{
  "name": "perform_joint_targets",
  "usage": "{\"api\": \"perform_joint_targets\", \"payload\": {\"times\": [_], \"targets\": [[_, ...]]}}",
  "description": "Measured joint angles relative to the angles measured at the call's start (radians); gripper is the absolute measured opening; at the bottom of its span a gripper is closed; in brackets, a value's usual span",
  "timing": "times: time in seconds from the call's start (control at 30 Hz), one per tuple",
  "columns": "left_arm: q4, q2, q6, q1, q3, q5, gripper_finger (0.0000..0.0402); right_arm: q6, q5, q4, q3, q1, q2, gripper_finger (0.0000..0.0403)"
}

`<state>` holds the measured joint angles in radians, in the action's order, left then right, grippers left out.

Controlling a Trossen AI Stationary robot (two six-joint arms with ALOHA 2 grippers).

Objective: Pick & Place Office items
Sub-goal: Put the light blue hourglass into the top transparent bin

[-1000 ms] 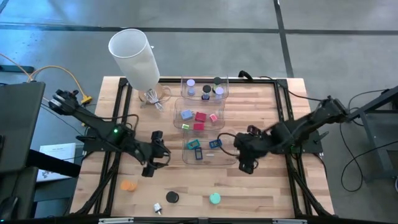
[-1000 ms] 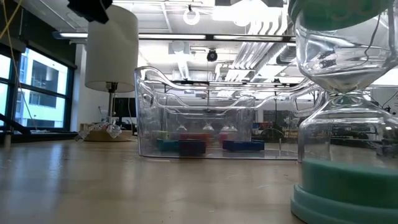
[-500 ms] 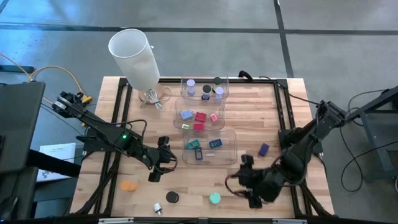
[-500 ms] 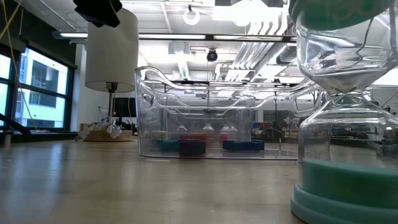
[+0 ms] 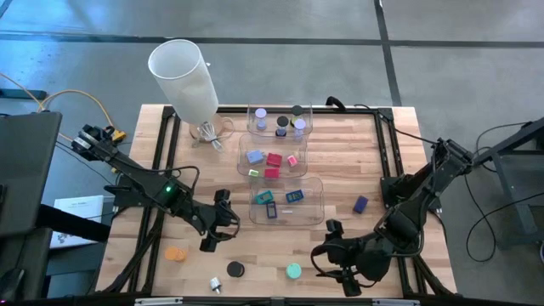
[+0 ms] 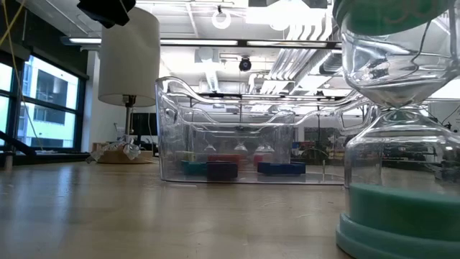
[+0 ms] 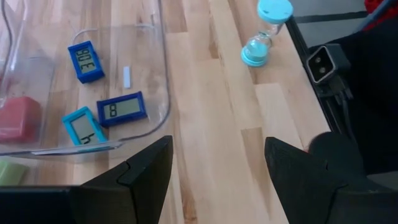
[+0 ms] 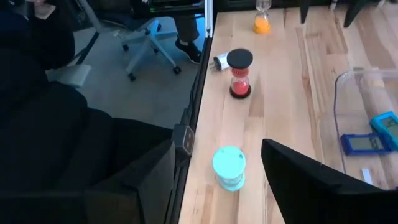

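Note:
A teal hourglass (image 5: 293, 271) stands on the table near the front edge; it also shows in my right wrist view (image 8: 229, 168) and fills the right of the low view (image 6: 402, 144). My right gripper (image 5: 328, 257) is open just to its right, its fingers apart from it (image 8: 214, 186). My left gripper (image 5: 213, 231) is open and empty left of the near clear bin (image 5: 286, 202), over bare wood (image 7: 217, 168). A black-topped hourglass (image 5: 235, 269), an orange one (image 5: 175, 253) and a purple block (image 5: 361, 204) stand on the table.
Three clear bins run from the near one to the middle one (image 5: 272, 160) and the far one (image 5: 280, 119), holding small blue, teal, red, pink and lavender pieces. A tall white cylinder (image 5: 183, 76) stands at the far left. A small plug (image 5: 216, 285) lies near the front edge.
My right gripper has swung from beside the near bin toward the table's near edge and now faces the teal hourglass. A purple block shows on the table where that arm had been. My left gripper has shifted slightly toward the near bin.

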<state>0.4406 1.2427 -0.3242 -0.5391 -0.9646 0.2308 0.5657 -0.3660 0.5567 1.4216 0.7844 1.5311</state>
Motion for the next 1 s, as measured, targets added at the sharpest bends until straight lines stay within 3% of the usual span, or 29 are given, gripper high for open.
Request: {"api": "perform_joint_targets", "payload": {"times": [0.37,0.77,1.0], "targets": [[0.0,0.0,-0.043,-0.059,0.0,0.0,0.0246,-0.045,-0.008,-0.038,0.0,-0.006,0.0,0.0238],[0.0,-0.001,-0.043,-0.059,0.0,0.001,0.0246,-0.036,0.003,-0.039,0.0,-0.013,0.014,0.0395],[0.0,-0.001,-0.043,-0.059,0.0,0.002,0.0246,-0.041,0.029,-0.04,0.002,-0.012,0.029,0.0365]]}}
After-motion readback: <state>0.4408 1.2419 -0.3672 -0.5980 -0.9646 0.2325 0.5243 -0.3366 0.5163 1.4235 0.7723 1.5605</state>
